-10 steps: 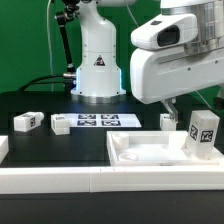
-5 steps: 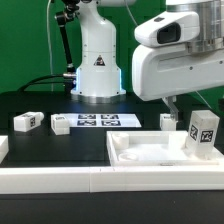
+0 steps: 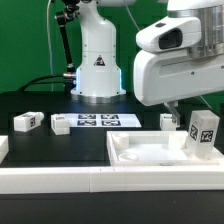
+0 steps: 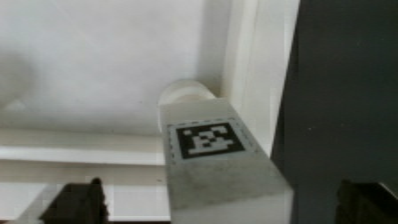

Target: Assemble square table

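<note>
The white square tabletop [image 3: 150, 152] lies at the front of the exterior view's right, raised rim up. One tagged white leg [image 3: 203, 133] stands upright in its near right corner. My gripper [image 3: 180, 108] hangs above the tabletop, at the top of that leg. In the wrist view the leg [image 4: 222, 150] fills the middle, its tag facing the camera, by the tabletop rim [image 4: 240, 60]. My gripper [image 4: 217, 205] is open; its dark fingers [image 4: 71, 200] stand wide on either side of the leg without touching it.
Three more tagged legs lie on the black table: one far left [image 3: 26, 121], one beside it [image 3: 60, 124], one behind the tabletop [image 3: 167, 121]. The marker board [image 3: 97, 121] lies before the robot base [image 3: 98, 70]. A white rail [image 3: 50, 180] runs along the front.
My gripper has shifted very slightly over the tabletop. The leg and the other parts have not moved.
</note>
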Tool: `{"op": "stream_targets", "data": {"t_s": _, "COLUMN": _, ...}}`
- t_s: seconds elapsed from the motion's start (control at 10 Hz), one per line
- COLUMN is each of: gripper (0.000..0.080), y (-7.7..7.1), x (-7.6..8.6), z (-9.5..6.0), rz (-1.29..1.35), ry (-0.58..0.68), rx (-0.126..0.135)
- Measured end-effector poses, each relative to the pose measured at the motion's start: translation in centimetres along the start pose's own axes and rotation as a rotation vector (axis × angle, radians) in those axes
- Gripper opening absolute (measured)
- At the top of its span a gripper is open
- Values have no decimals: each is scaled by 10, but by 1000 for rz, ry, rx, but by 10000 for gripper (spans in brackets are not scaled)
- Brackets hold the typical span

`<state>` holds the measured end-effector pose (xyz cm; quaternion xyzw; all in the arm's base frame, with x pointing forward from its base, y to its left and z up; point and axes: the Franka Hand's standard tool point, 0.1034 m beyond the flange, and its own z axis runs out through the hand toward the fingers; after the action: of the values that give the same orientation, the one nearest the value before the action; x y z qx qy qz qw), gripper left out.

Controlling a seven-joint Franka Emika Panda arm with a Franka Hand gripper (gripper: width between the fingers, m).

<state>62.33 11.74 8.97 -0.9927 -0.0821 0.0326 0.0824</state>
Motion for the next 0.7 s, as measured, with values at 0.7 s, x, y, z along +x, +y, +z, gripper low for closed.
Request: {"op": "stream_targets", "data": {"t_s": 0.7, "gripper": 294, "y": 2, "x": 0, "z": 0, "rz": 82, "ry": 0, "rx": 0}}
